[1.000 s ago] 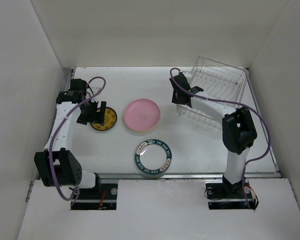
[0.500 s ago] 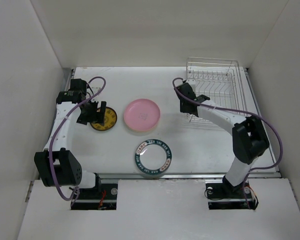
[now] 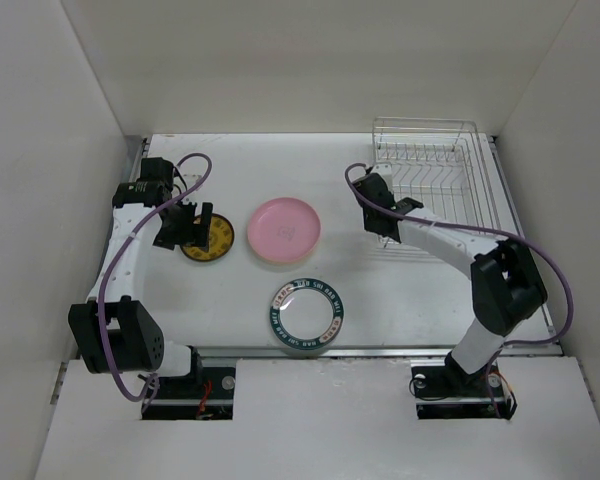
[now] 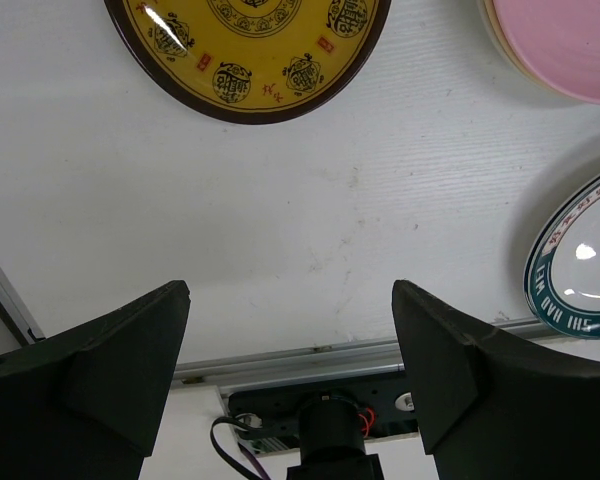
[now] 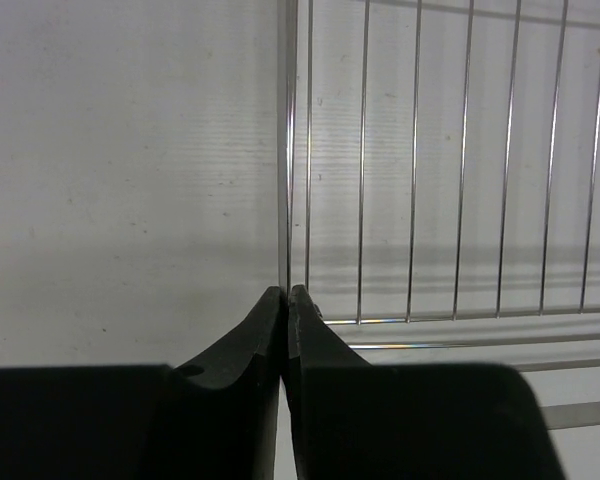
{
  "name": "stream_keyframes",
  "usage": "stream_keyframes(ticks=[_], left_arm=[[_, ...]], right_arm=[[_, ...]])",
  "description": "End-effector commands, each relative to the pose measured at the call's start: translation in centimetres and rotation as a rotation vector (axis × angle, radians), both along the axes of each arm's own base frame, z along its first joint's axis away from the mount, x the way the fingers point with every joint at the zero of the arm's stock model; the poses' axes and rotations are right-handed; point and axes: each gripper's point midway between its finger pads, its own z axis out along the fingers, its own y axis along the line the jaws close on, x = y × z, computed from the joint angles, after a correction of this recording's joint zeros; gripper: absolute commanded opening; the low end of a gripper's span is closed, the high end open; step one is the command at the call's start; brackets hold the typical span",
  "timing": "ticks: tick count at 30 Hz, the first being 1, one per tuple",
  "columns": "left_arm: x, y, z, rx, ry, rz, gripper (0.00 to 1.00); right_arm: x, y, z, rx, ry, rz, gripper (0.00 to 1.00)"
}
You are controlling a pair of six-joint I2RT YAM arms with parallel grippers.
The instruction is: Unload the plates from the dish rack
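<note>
Three plates (image 3: pixel 286 231), one dish rack (image 3: pixel 432 160), two arms (image 3: pixel 126 252)

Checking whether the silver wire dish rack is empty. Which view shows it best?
Top external: the whole silver wire dish rack shows, every slot bare. The right wrist view catches only a few wires, the edge one pinched in the right gripper; the left wrist view misses it.

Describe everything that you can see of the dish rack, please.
The dish rack is a rectangular basket of thin silver wire, with raised sides and rows of short upright wires inside. It lies flat on the white table, at the far right. No plate shows in it. The right end effector is shut at its near left corner, and its tips appear to pinch the edge wire there.
</note>
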Motion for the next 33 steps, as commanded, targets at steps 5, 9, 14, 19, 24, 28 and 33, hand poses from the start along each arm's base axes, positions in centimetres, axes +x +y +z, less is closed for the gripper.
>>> stream_keyframes(ticks=[5, 9, 14, 19, 24, 28, 33], left_arm=[[-0.3, -0.1, 0.1, -0.007, 0.007, -0.003, 0.8], [-0.3, -0.1, 0.1, -0.007, 0.007, -0.003, 0.8], [-0.3, -0.1, 0.3, -0.007, -0.002, -0.003, 0.8], [-0.4, 0.2, 0.5, 0.005, -0.011, 0.001, 0.8], [0.2, 1.9, 1.1, 0.089, -0.056, 0.08, 0.81], [0.7, 3.0, 1.9, 0.141, -0.103, 0.144, 0.89], [1.0, 7.1, 3.9, 0.278, -0.198, 0.35, 0.98]], right_arm=[[-2.0, -3.5, 1.3, -0.143, -0.011, -0.006, 0.0], [-2.0, -3.0, 1.9, -0.109, -0.018, 0.003, 0.54], [-2.1, -3.5, 7.3, -0.04, -0.145, -0.041, 1.0], [-4.7, -6.1, 21.0, 0.17, -0.524, -0.11, 1.0], [-11.2, -13.6, 29.3, 0.298, -0.875, -0.344, 1.0], [-16.8, -19.1, 30.6, 0.33, -1.02, -0.524, 1.0], [-21.0, -22.2, 31.5, 0.349, -1.09, -0.57, 1.0]])
